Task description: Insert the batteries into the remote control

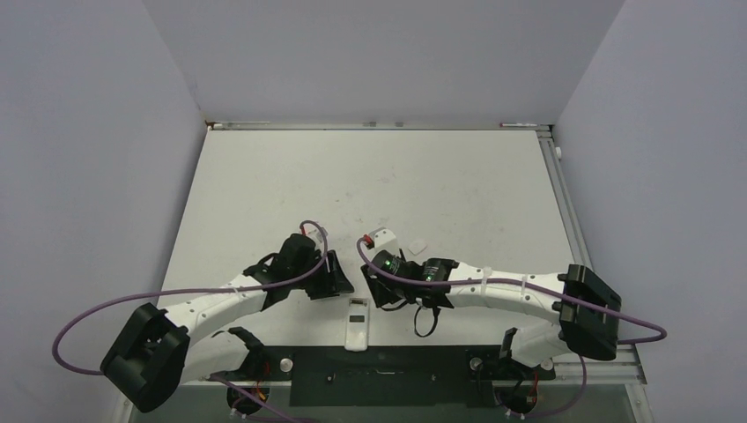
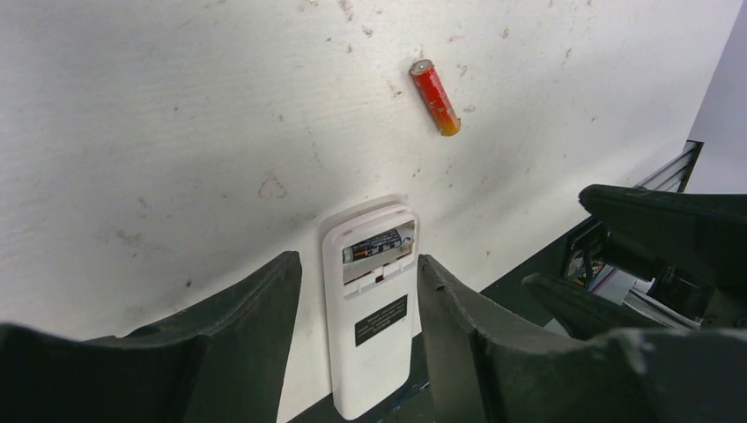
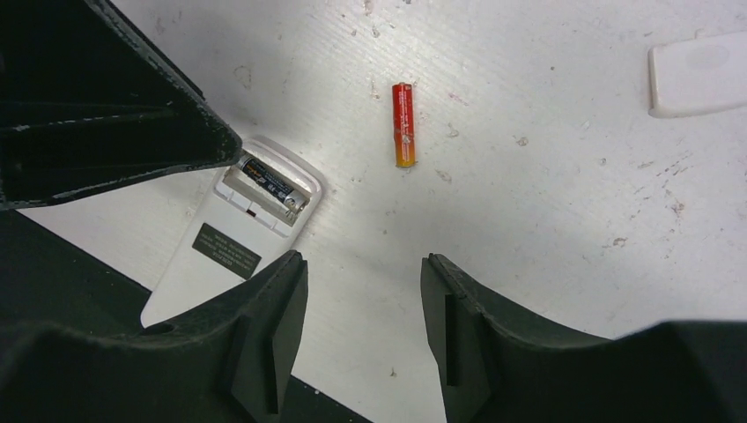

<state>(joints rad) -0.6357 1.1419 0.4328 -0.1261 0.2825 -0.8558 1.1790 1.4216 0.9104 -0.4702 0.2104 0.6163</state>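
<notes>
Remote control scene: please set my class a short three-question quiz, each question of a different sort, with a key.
1. True or false: the red battery sits inside the remote control.
2. What lies in the remote's open compartment? A) nothing B) one dark battery C) two batteries
3. Fill in: the left gripper and right gripper both have their jaws ___, holding nothing.
Key: 1 false, it lies loose on the table; 2 B; 3 open.

A scuffed white table (image 1: pixel 264 194) carries a white remote control (image 2: pixel 370 374) lying back up at its near edge, a loose red battery (image 2: pixel 434 97) just beyond it, and a small white chip (image 3: pixel 700 75).
</notes>
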